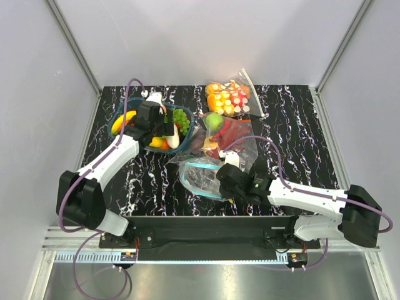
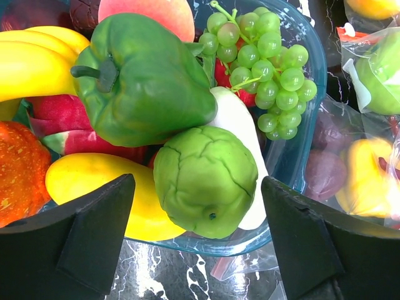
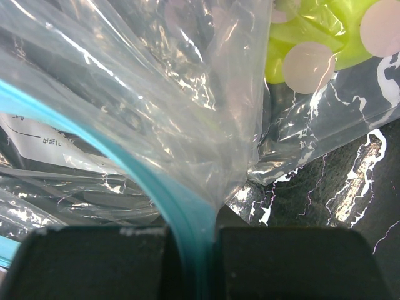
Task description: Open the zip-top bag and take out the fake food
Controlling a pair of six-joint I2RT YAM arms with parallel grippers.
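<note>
The zip-top bag (image 1: 199, 172) lies crumpled at the table's middle, its teal zipper strip (image 3: 181, 212) curving round a gaping mouth. My right gripper (image 1: 223, 177) is shut on that strip, which runs down between the two fingers (image 3: 190, 236). Fake food fills a blue bowl (image 1: 116, 122): a yellow banana (image 2: 31, 62), a peach (image 2: 147, 12), green grapes (image 2: 265, 59), a green pepper (image 2: 147, 81) and a lumpy green fruit (image 2: 206, 178). My left gripper (image 1: 164, 129) hangs open over the bowl. The lumpy fruit sits between its fingertips (image 2: 197, 209), touching neither.
A larger clear bag (image 1: 228, 134) with red peppers and a green apple lies just right of the bowl, overlapping the zip-top bag. A small bag of orange and red-white pieces (image 1: 230, 99) sits at the back. White walls enclose the table.
</note>
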